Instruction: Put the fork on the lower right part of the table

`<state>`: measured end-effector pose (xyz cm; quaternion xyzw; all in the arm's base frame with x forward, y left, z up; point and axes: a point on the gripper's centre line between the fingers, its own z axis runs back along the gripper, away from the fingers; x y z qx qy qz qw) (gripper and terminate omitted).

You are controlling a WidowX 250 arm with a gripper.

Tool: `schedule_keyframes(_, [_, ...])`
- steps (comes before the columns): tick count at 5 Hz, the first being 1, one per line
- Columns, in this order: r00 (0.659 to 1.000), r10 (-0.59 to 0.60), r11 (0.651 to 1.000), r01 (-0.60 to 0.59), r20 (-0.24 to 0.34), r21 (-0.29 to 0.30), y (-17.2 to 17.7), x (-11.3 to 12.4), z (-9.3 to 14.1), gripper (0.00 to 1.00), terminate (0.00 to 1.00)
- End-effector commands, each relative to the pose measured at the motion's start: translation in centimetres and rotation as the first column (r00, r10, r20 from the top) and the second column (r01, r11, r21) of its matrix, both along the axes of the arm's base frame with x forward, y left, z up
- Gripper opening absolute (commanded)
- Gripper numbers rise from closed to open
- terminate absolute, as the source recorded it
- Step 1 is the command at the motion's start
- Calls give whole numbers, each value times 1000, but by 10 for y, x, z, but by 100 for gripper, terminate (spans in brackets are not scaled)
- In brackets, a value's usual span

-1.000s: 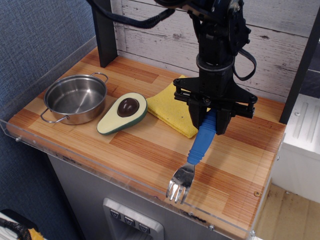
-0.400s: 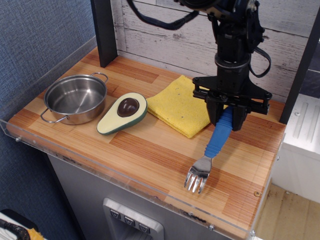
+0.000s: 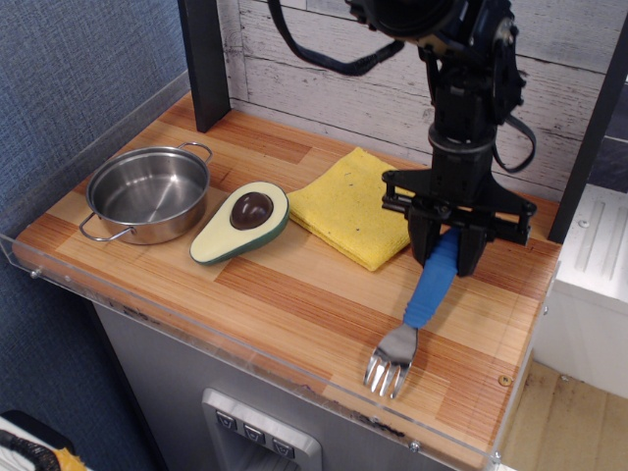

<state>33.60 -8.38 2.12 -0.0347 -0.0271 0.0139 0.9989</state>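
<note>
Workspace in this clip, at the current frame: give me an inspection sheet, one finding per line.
Surface: striped wooden table with clear acrylic rim.
Job's things: blue-handled silver fork, handle held, tines at the table's lower right.
Clutter: steel pot, avocado half, yellow cloth.
Gripper: black gripper shut on the fork handle.
Cables: black cable looping off the arm.
Surroundings: white plank wall, blue wall at image left.

Bright even light, sharp pic; glare on pot (image 3: 149,192), soft shadows.
</note>
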Motion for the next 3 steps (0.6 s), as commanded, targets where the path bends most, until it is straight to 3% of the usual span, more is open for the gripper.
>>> schedule_keyframes(1, [1000, -5, 1000, 5, -2, -5, -5, -4, 0, 100, 0])
schedule_keyframes(2, [998, -20, 1000, 19, 61, 15, -8, -8, 22, 100, 0])
schedule_keyframes(3, [984, -38, 999, 31, 176, 42, -8, -16, 71, 100, 0])
